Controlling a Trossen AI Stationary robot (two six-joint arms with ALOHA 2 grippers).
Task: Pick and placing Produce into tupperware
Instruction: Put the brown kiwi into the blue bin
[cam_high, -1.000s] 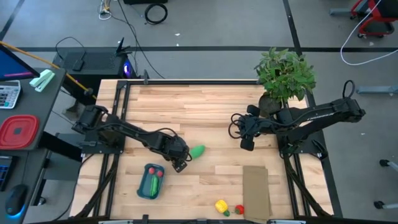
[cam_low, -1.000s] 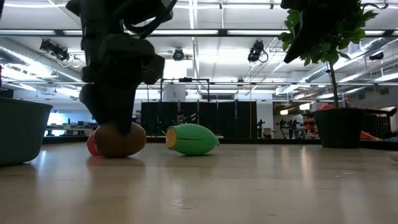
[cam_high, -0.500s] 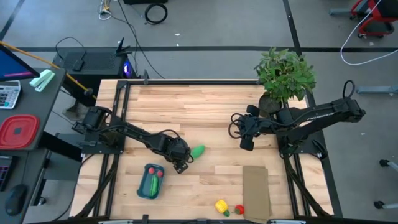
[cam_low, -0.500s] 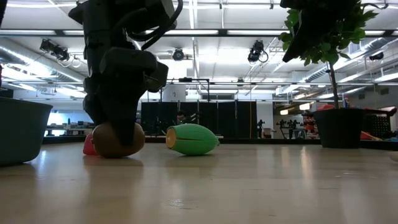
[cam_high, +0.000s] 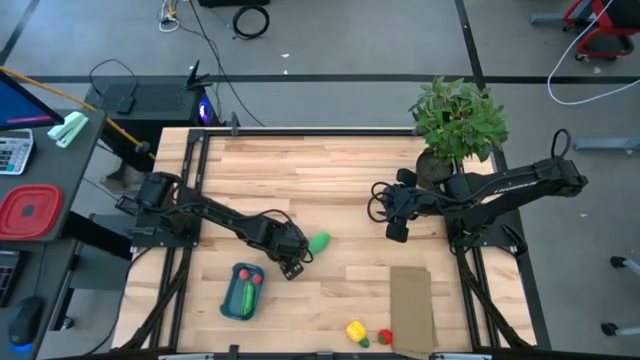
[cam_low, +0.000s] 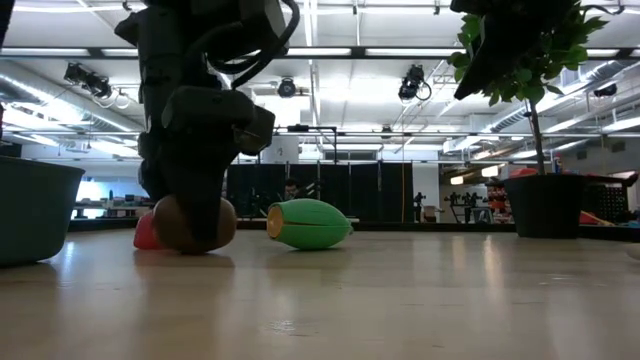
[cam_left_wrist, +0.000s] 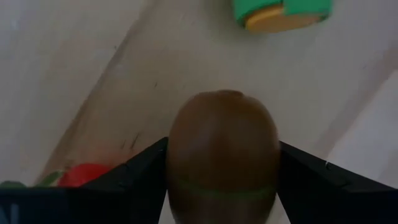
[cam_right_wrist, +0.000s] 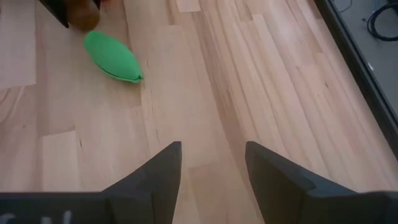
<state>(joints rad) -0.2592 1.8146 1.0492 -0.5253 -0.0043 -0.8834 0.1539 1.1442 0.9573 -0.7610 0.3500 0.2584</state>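
Observation:
A brown round produce piece rests on the table, with a small red piece just behind it. My left gripper points down over the brown piece, open, one finger on each side of it. A green piece lies on its side a little to the right. The blue-teal tupperware stands near the front left with a green and two red pieces inside. A yellow piece and a red one lie at the near edge. My right gripper hangs open and empty above the table's right half. My left gripper comes from above, pointing down, with its fingers close against the two opposite sides of the brown piece. Whether they touch it I cannot tell. The piece sits on the table.
A flat brown cardboard rectangle lies at the front right. A leafy potted plant stands at the far right behind the right arm. Bare wood stretches across the table's far half.
My left gripper has sunk a little lower around the brown piece, which stays on the table.

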